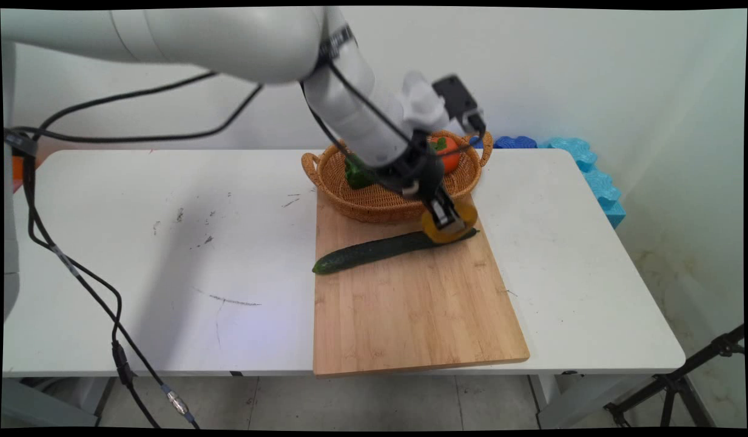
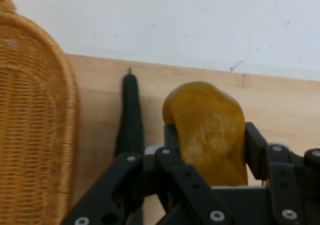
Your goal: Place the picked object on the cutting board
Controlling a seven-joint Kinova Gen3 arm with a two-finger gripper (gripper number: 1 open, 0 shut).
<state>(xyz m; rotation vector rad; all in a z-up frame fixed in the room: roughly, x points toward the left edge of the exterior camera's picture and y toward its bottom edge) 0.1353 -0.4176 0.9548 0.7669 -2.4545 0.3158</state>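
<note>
Jaws are seen closed on a yellow-orange vegetable (image 2: 210,135), clasped at both flanks by the gripper (image 1: 444,220). Location of item: held well above the wooden cutting board (image 1: 410,303), near the thin end of a dark cucumber (image 1: 380,250).

Cucumber: laid aslant across the board's far half.

Wicker basket (image 1: 349,200): set at the board's far edge, close behind the gripper; a green vegetable (image 1: 357,175) and an orange one (image 1: 449,155) are contained.

Progress: the item is gripped; nothing is released.

Open room: the board's near half is bare, and white table (image 1: 137,243) lies wide to the left. Tight quarters are noted only at basket wall and cucumber.
</note>
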